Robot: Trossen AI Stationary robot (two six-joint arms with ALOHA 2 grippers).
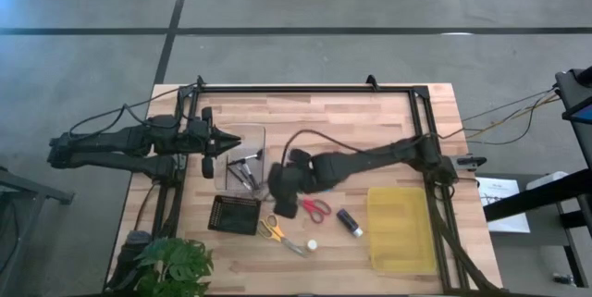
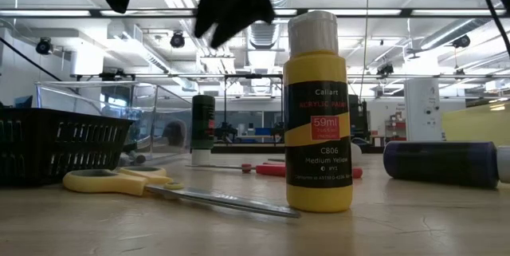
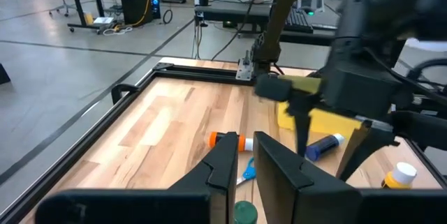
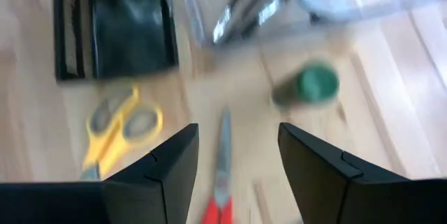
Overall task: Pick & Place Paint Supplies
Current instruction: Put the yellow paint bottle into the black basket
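My right gripper (image 4: 237, 137) hangs open and empty above the table's middle (image 1: 282, 200). Below it lie yellow-handled scissors (image 4: 122, 123) and red-handled scissors (image 4: 220, 182), both flat on the wood, and a green paint pot (image 4: 314, 84) stands upright. Thin brushes (image 1: 245, 172) lie in a clear container (image 1: 242, 154). A yellow paint bottle (image 2: 319, 112) stands upright, and a dark blue tube (image 1: 349, 221) lies on its side. My left gripper (image 1: 222, 140) waits slightly open at the table's left, above the clear container's left end.
A black square tray (image 1: 233, 214) sits left of the yellow scissors. A yellow bin (image 1: 400, 228) stands at the near right. A potted plant (image 1: 171, 265) fills the near left corner. A black frame (image 1: 305, 89) runs along the far edge.
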